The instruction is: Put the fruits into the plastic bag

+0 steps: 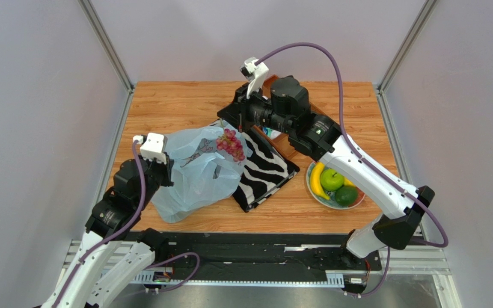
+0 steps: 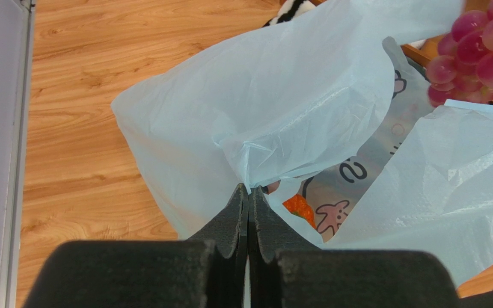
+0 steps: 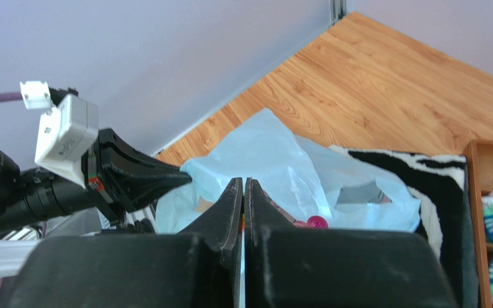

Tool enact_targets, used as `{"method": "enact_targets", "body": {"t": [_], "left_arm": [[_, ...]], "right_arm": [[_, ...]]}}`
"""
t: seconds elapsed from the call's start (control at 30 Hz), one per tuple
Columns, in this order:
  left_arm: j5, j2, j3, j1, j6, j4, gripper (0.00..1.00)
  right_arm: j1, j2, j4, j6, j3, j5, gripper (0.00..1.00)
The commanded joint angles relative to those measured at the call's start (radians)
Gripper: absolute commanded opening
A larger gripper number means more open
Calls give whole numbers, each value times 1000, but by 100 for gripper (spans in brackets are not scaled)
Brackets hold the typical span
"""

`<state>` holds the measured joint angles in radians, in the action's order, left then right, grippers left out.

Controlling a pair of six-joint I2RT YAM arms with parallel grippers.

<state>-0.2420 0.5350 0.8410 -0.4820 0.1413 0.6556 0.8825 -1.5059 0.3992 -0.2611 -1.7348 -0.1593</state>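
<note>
— From above, how does the plastic bag [image 1: 194, 176] lie?
— We see it on the left part of the bench [image 1: 165, 102], long axis running near-left to far-right, mouth toward the far right. The left jaws are clamped on its near-left edge. The grape bunch [image 1: 230, 145] sits at the mouth, just under the right jaws. The banana [image 1: 317, 181], green apple [image 1: 331, 179] and dark green fruit [image 1: 346, 195] lie in the plate [image 1: 358, 200], well to the right, the banana pointing far-to-near.
— And the left wrist view?
— The left jaws are pressed together, pinching a fold of bag at their tips. The grape bunch shows upper right.
— The right wrist?
— The right jaws are fully closed, the bag's mouth just beyond them. We cannot tell whether they pinch anything.
</note>
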Motion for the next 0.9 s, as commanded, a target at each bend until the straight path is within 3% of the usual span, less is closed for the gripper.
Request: {"method": "enact_targets", "body": {"t": [0.0, 0.33, 0.87], "left_arm": [[-3, -9, 13, -1, -16, -16, 0], [-5, -7, 13, -1, -17, -14, 0], [-5, -6, 12, -1, -22, -14, 0]], "right_arm": [[19, -28, -83, -3, -117, -39, 0], [50, -114, -115, -36, -183, -101, 0], [50, -111, -103, -122, 119, -78, 0]]}}
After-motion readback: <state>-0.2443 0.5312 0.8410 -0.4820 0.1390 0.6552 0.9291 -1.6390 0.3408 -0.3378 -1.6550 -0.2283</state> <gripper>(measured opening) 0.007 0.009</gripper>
